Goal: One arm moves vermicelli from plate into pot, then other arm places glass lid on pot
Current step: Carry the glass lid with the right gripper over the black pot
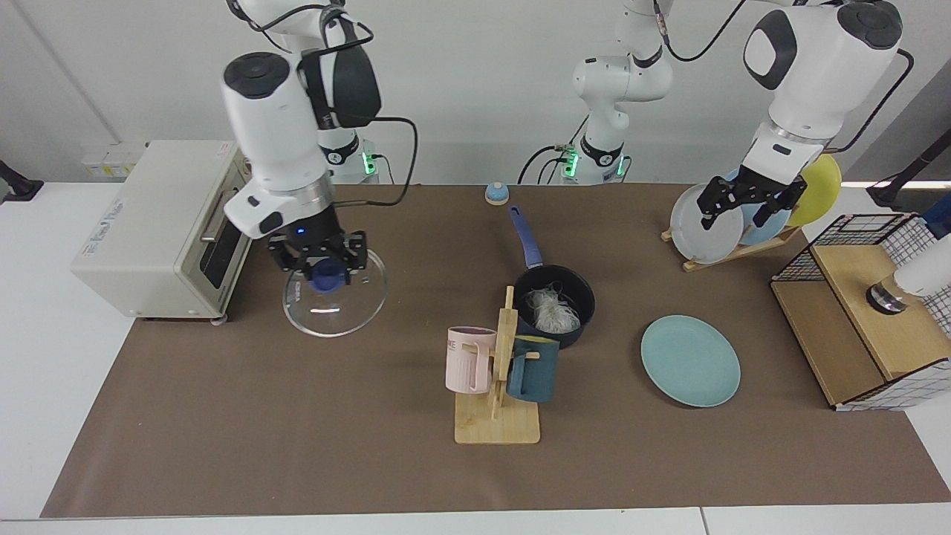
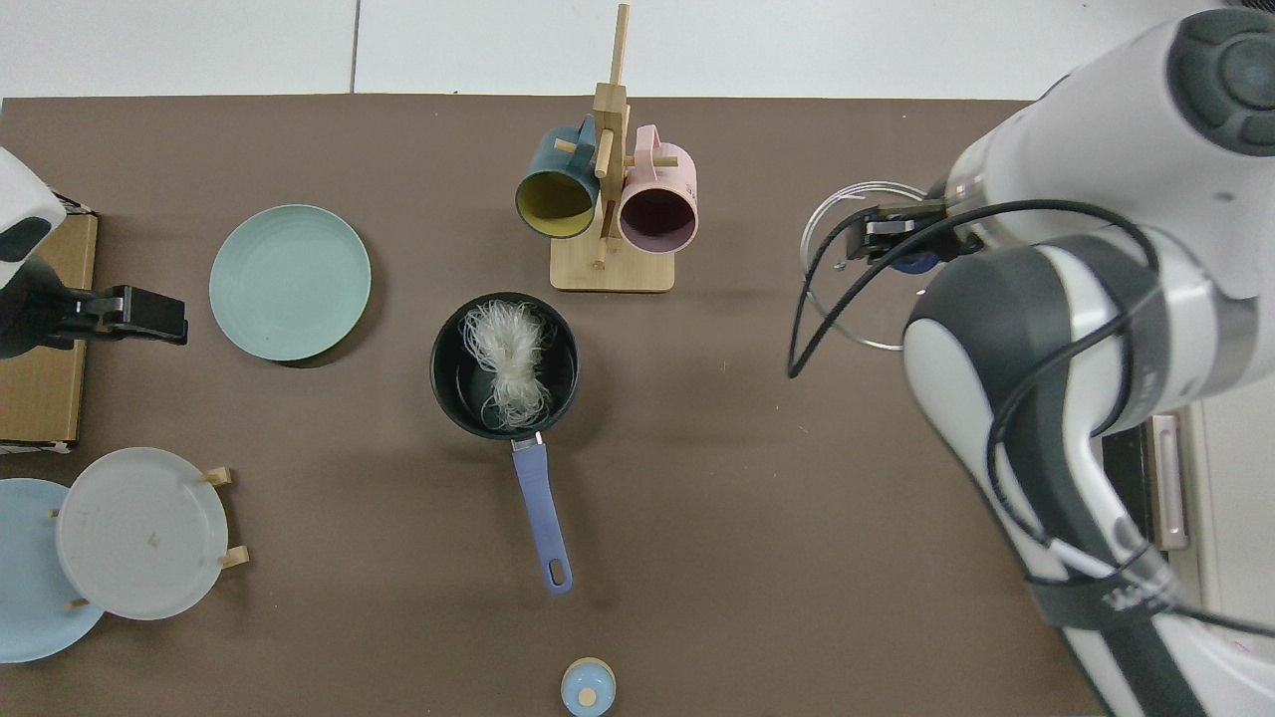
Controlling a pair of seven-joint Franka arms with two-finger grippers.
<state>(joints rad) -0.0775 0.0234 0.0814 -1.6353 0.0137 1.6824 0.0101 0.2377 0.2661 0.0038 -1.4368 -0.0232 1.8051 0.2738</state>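
The glass lid (image 1: 338, 312) hangs above the table in front of the toaster oven. My right gripper (image 1: 321, 258) is shut on its blue knob (image 1: 325, 276). In the top view the lid (image 2: 845, 299) shows partly under the right gripper (image 2: 893, 237) and its arm. The navy pot (image 1: 573, 336) stands mid-table with the vermicelli (image 1: 551, 310) inside; from above, the vermicelli (image 2: 508, 363) fills the middle of the pot (image 2: 453, 386). The teal plate (image 1: 691, 360) (image 2: 290, 282) lies bare. My left gripper (image 1: 750, 202) (image 2: 134, 315) hovers open and empty by the plate rack.
A wooden mug tree (image 1: 496, 416) with a pink and a teal mug stands just in front of the pot. A toaster oven (image 1: 148, 223) sits beside the lid. A plate rack (image 1: 702, 223), a wire basket with a wooden box (image 1: 854, 312) and a small blue bell (image 1: 496, 193) ring the table.
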